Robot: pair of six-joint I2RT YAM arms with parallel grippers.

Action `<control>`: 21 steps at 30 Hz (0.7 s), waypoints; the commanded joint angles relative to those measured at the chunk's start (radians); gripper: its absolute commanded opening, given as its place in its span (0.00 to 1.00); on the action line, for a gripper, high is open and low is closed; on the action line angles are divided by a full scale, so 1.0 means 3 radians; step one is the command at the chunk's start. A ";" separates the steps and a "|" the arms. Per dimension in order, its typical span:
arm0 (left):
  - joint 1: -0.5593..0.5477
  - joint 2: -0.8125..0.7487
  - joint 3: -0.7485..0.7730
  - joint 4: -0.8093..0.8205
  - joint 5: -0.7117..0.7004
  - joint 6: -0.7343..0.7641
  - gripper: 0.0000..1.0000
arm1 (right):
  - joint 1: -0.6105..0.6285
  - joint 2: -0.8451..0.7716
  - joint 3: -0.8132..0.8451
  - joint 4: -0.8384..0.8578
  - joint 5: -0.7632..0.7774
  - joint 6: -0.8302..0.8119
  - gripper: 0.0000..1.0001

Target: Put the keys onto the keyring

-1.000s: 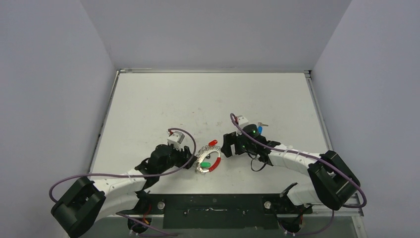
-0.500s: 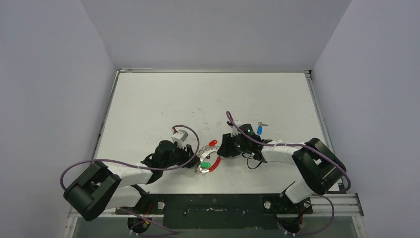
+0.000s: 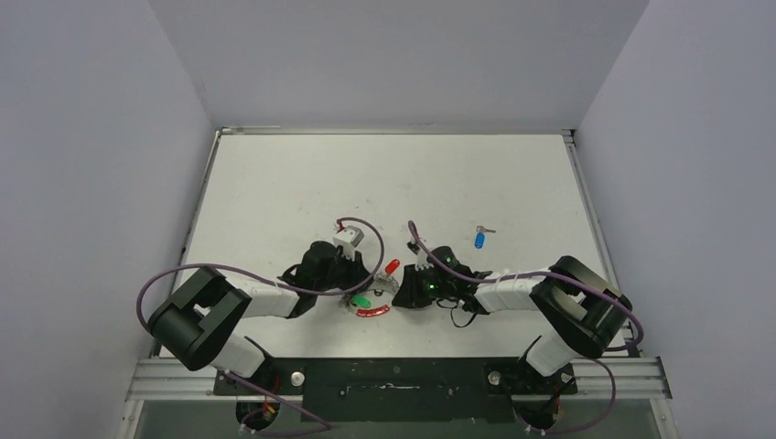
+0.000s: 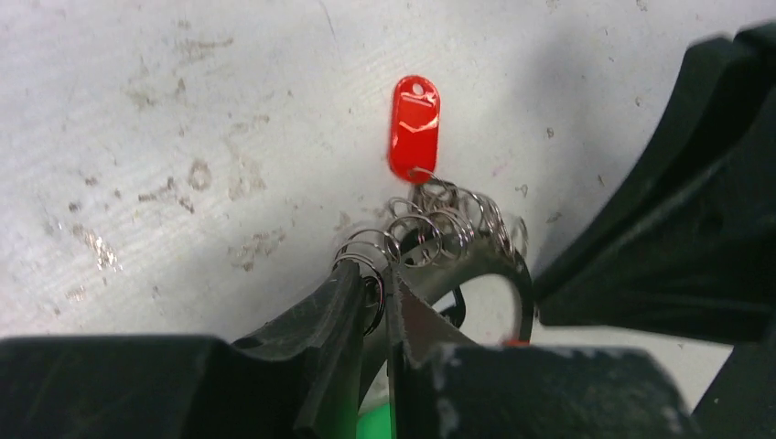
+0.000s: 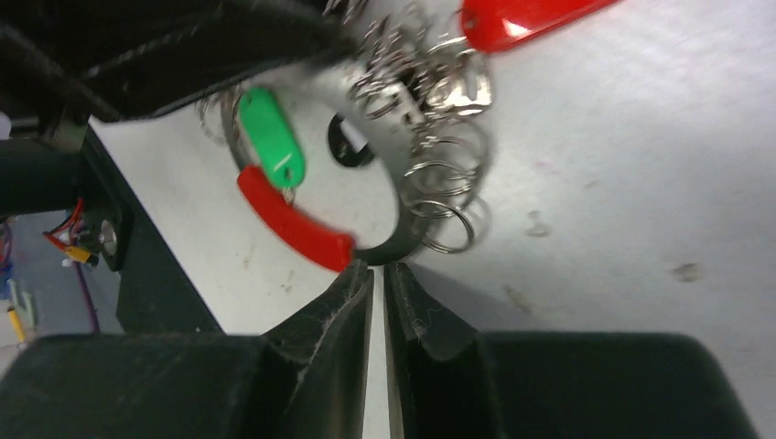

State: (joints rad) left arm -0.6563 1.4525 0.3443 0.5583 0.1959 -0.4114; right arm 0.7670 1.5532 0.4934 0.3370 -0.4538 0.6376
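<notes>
L gripper (image 4: pixel 373 285) pinches keyring (image 4: pixel 432 225) coils, w/ red-headed key (image 4: pixel 414 128) just beyond.

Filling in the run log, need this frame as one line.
left fingers: shut on keyring | right fingers: nearly shut, empty, by keyring | green key: beside keyring's red section | blue key: loose on table, apart

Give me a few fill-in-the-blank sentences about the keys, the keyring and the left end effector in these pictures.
1. The lone key lying apart from the keyring has a ___ head.
2. In the right wrist view, the second key, beside the keyring's curved red section, has a ___ head.
3. The left end effector pinches a small keyring loop just below the ___ tag.
Missing words: blue, green, red.
</notes>
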 commanded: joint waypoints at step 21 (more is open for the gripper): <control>0.0013 -0.1001 0.0084 -0.0772 -0.0167 0.0582 0.47 | -0.0388 -0.0966 0.0391 -0.1108 0.0546 -0.0537 0.55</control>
State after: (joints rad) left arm -0.6533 1.2865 0.3988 0.4072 0.2173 -0.1268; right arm 0.7444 1.2243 0.5426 0.0891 -0.2886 0.5709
